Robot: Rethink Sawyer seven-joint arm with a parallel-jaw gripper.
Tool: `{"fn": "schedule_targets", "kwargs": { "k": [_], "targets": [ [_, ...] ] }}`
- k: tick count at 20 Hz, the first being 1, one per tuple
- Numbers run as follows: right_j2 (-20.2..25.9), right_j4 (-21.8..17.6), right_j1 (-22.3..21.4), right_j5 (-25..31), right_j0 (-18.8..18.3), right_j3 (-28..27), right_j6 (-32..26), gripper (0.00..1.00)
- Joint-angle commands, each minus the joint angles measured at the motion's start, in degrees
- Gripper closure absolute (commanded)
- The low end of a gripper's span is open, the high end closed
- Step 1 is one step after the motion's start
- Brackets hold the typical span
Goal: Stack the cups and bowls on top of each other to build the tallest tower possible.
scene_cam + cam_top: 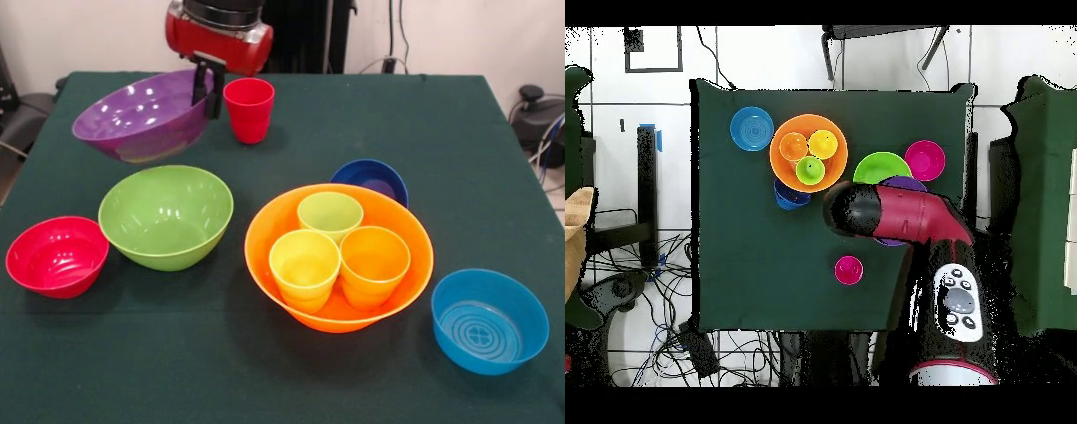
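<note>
My gripper (209, 94) is shut on the right rim of the large purple bowl (139, 116), which hangs tilted at the far left of the table. A red cup (249, 109) stands upright just right of the fingers. The big orange bowl (265, 256) holds three upright cups: light green (330, 215), yellow (305, 265) and orange (374, 261). A dark blue bowl (371, 178) sits behind it, touching its rim. In the overhead view the arm (895, 213) covers the gripper and most of the purple bowl (906, 183).
A lime green bowl (166, 215) and a smaller red bowl (57, 256) stand at the left, below the purple one. A light blue bowl with a ringed base (488, 320) sits at the near right. All rest on a dark green cloth (371, 106).
</note>
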Motion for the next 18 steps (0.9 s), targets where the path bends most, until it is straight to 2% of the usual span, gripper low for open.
{"fn": "schedule_targets", "kwargs": {
  "k": [1,9,18],
  "targets": [
    [3.04,3.3,2.59,6.11,4.7,-6.96,8.26,1.0],
    [-1.47,5.66,2.8,14.63,10.17,-11.61,11.13,1.0],
    [-3.78,8.58,6.49,17.81,13.87,-17.59,14.44,1.0]
  ]
}}
